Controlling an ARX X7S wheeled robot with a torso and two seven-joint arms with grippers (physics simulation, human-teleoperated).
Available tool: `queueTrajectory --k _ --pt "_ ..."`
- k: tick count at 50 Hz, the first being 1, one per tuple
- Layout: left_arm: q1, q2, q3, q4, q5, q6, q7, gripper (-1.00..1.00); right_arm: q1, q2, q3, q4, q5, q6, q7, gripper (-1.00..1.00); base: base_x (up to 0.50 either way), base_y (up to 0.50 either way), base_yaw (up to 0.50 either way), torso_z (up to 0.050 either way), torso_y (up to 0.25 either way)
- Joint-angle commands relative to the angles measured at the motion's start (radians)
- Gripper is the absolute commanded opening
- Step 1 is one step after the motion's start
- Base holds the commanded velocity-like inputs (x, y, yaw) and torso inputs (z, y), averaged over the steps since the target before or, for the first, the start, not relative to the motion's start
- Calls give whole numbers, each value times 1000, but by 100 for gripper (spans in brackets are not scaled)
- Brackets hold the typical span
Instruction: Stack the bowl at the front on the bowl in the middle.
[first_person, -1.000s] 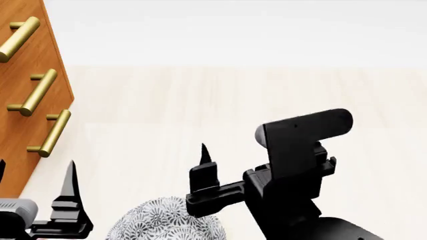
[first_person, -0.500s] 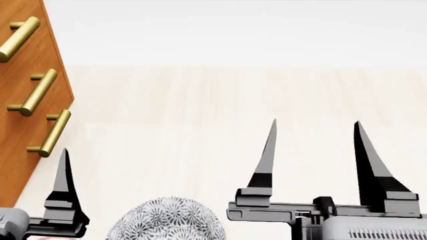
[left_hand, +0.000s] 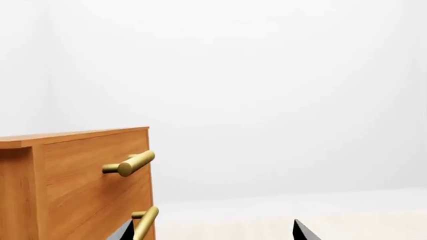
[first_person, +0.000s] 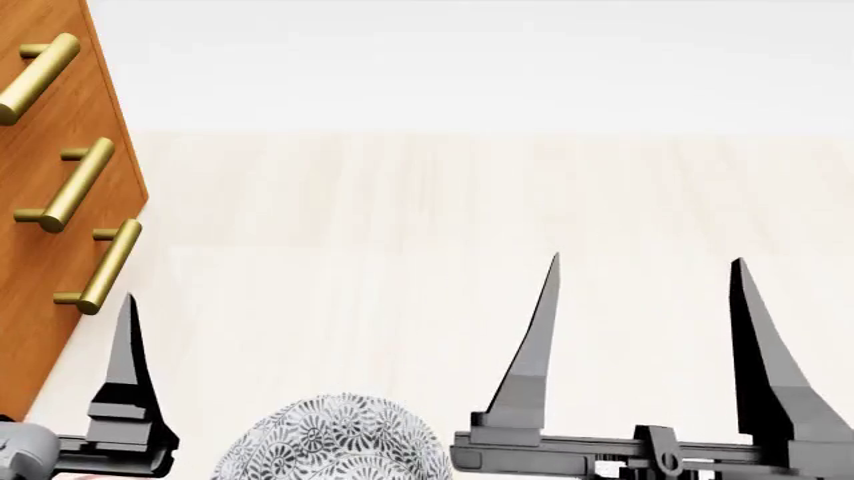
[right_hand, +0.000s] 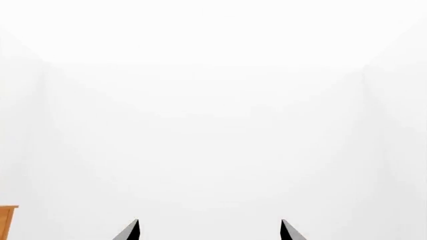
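At about 7 o'clock in our head view, cut by the bottom edge, sits a bowl (first_person: 334, 440) with a grey floral pattern on the pale wooden floor (first_person: 441, 220); we cannot tell which bowl of the row it is. Our right gripper (first_person: 647, 290) rises at 5 o'clock just beside it, its two black fingers spread wide and empty. Our left gripper (left_hand: 210, 232) shows one finger (first_person: 127, 380) at 8 o'clock; its wrist view shows both tips apart, holding nothing. A wooden cabinet (first_person: 54, 200) with brass handles (first_person: 80, 185) stands at 9 to 10 o'clock.
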Motion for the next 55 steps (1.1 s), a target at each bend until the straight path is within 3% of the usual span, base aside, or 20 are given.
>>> queueTrajectory --k 1,22,55 --pt "0 -6 3 20 1 -6 -6 100 -5 0 -4 -4 -18 -9 5 100 0 0 0 0 0" --pt "47 -42 36 196 56 -17 -33 100 -67 33 8 -156 -55 -18 32 100 0 0 0 0 0" --pt "54 -54 47 240 62 -28 -49 100 -79 45 8 -194 -72 -16 44 100 0 0 0 0 0"
